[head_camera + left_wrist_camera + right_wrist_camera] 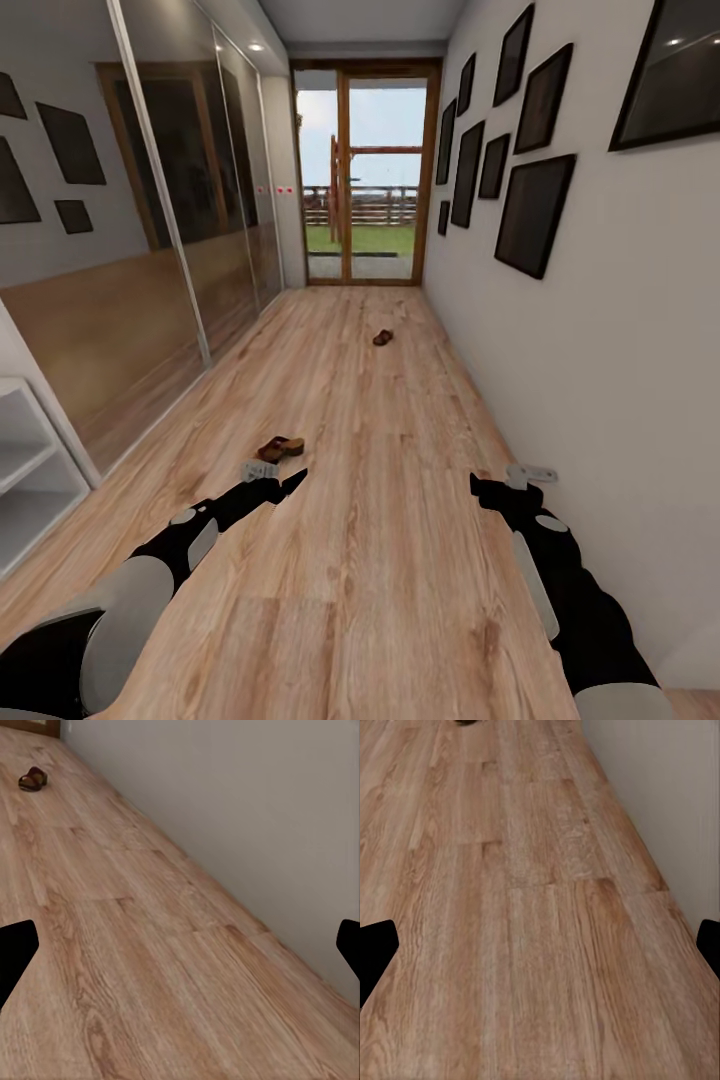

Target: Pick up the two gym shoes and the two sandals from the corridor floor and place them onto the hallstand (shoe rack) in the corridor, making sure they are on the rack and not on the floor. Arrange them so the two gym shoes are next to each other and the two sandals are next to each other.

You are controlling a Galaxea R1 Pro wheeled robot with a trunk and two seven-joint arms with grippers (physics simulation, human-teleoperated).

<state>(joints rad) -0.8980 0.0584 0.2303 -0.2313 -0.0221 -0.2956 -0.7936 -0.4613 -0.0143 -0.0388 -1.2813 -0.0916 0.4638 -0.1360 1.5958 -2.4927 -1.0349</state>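
Two brown sandals lie apart on the wood-plank corridor floor. The near sandal rests just beyond my left gripper, which hovers open and empty above the planks. The far sandal lies farther down the corridor toward the glass door; in the left wrist view a sandal sits far off, with the black fingertips spread wide. My right gripper hangs open and empty near the right wall, its fingertips wide apart over bare floor. The gym shoes are out of view.
A white shelf unit stands at the left edge; I cannot tell whether it is the hallstand. Mirrored wardrobe doors line the left side. The right wall carries dark picture frames. A glass door closes the corridor's far end.
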